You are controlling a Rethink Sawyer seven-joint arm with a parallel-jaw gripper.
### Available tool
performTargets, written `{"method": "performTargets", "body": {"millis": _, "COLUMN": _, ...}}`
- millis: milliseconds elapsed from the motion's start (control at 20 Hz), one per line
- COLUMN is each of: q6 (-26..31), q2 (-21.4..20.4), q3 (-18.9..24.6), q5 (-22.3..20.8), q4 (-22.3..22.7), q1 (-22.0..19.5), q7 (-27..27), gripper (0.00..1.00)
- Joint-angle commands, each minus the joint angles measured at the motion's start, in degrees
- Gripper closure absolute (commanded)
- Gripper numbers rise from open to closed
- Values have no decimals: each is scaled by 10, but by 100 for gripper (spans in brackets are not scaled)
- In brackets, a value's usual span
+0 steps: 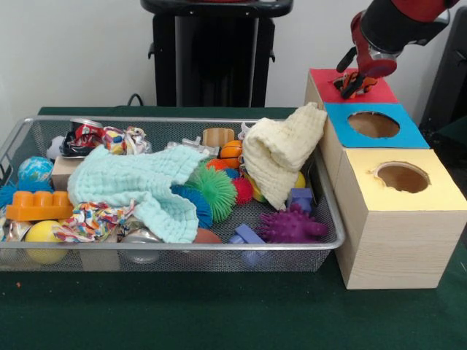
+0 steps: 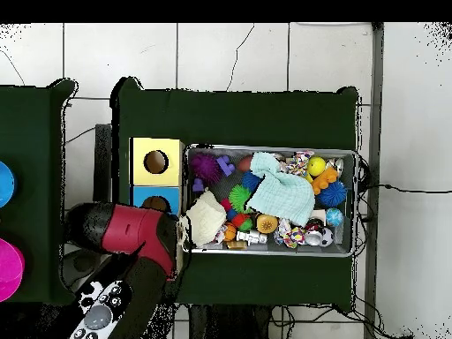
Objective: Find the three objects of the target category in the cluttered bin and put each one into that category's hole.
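Observation:
The bin (image 1: 219, 249) is a long silver wire basket full of toys; it also shows in the overhead view (image 2: 265, 148). To its right stand three wooden boxes topped red (image 1: 321, 79), blue (image 1: 343, 125) and yellow (image 1: 438, 195), each with a round hole. My gripper (image 1: 355, 84) hangs over the red box's hole, open above a small orange and black object (image 1: 359, 79). In the overhead view my arm (image 2: 132, 234) hides the gripper and the red box.
In the bin lie a mint cloth (image 1: 139, 186), a cream cloth (image 1: 281, 149) draped over the right rim, a green spiky ball (image 1: 217, 191), a purple spiky toy (image 1: 290, 224) and an orange brick (image 1: 38, 205). The black pedestal (image 1: 215, 58) stands behind.

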Motion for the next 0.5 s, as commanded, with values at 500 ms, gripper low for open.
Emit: {"method": "performTargets", "body": {"millis": 500, "q6": 97, "q2": 90, "q3": -105, "q5": -153, "q4": -162, "q1": -2, "q7": 60, "gripper": 0}}
